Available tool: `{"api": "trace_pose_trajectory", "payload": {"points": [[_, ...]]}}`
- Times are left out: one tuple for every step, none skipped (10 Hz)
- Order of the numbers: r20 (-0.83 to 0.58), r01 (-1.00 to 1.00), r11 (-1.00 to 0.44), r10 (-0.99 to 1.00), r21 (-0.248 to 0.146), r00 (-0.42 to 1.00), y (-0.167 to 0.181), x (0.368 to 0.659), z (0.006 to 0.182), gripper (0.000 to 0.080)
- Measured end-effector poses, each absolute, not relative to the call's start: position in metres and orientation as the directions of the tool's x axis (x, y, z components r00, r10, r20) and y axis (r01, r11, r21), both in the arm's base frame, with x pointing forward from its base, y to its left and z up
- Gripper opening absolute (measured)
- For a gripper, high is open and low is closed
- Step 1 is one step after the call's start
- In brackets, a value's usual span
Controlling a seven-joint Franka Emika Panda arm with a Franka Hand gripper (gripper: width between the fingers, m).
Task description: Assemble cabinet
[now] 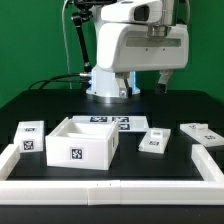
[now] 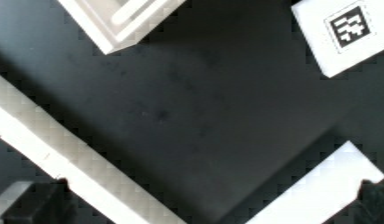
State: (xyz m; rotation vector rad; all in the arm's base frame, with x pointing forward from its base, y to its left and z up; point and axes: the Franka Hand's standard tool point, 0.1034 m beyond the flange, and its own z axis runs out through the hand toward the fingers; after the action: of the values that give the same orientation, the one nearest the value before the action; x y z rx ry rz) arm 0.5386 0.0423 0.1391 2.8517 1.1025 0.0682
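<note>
The gripper (image 1: 148, 82) hangs high, apparently empty, its jaws fully open; best lower squarely over 1 drawer block (image 1: 153, 141) near the cabinet (image 1: 80, 143).

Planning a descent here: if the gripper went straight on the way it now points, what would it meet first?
Most likely the bare black table surface; nothing shows in between, though depth is unclear.

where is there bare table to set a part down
Bare table runs between the middle block and the front border wall. More lies behind the left block, toward the robot base. It is crowded around the cabinet, with the marker board right behind it.
</note>
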Motion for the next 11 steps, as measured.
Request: {"api": "trace_pose_trajectory", "payload": {"points": [[0.004, 0.667, -0.737, 0.671, 0.110, 0.741, 0.041, 0.538, 0.139, 0.0798], [0.004, 0.667, -0.737, 0.671, 0.110, 0.741, 0.041, 0.538, 0.139, 0.0798], [0.004, 0.667, -0.737, 0.671, 0.109, 0.741, 0.042, 0.538, 0.139, 0.0798], [0.003, 0.667, -0.737, 0.671, 0.108, 0.741, 0.042, 0.538, 0.138, 0.0798], [0.003, 0.667, -0.737, 0.671, 0.108, 0.741, 0.042, 0.538, 0.138, 0.0798], [0.003, 0.668, -0.736, 0.672, 0.108, 0.740, 0.041, 0.538, 0.138, 0.0798], [0.006, 0.696, -0.710, 0.701, 0.111, 0.714, 0.039, 0.538, 0.137, 0.0798], [0.017, 0.769, -0.628, 0.776, 0.119, 0.631, 0.030, 0.530, 0.130, 0.0798], [-0.003, 0.830, -0.548, 0.834, 0.107, 0.551, 0.018, 0.520, 0.123, 0.0798], [-0.019, 0.886, -0.455, 0.888, 0.094, 0.459, 0.010, 0.515, 0.119, 0.0798], [-0.023, 0.903, -0.421, 0.905, 0.087, 0.424, 0.004, 0.514, 0.117, 0.0798]]}}
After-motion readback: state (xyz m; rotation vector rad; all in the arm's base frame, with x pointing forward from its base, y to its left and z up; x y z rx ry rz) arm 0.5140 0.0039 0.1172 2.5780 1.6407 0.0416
